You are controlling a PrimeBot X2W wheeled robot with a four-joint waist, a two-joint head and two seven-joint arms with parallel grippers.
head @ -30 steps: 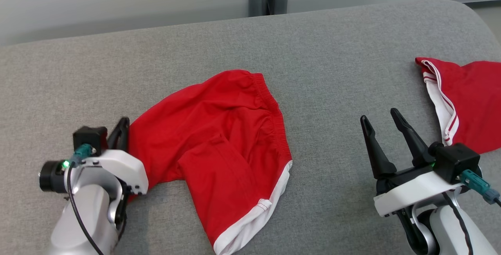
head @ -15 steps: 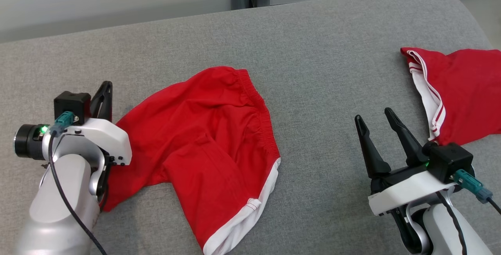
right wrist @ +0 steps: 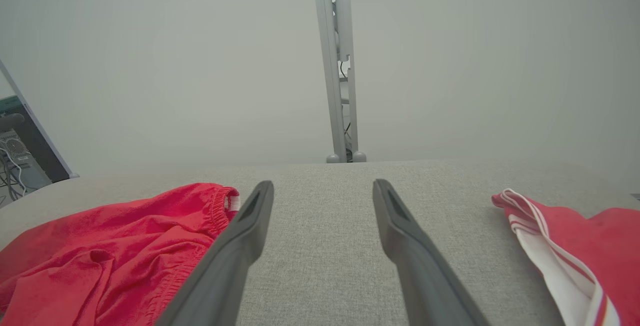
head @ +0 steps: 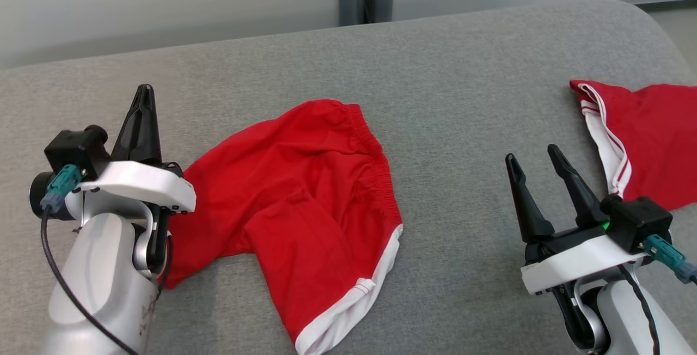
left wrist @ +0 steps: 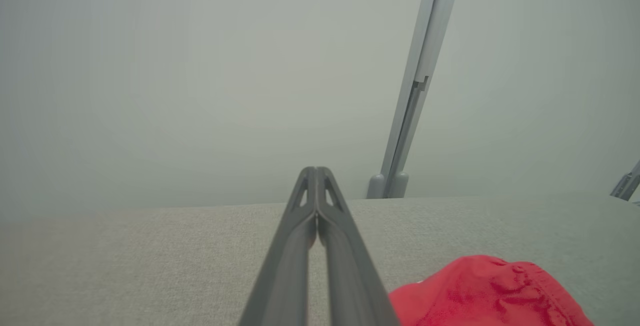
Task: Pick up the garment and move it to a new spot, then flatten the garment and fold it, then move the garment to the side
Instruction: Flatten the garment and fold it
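Head view: shorts (head: 305, 181) lie crumpled mid-cushion (head: 435, 72), between the grippers. Left gripper (head: 145, 93) has its fingers pressed together, empty; right gripper (head: 531, 156) has its fingers apart. The cloth is probably light and limp; pinch the elastic waistband (head: 375, 153).

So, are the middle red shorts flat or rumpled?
Rumpled: the red shorts lie bunched on the grey cushion, with fabric lapped over itself and creases below the waistband.
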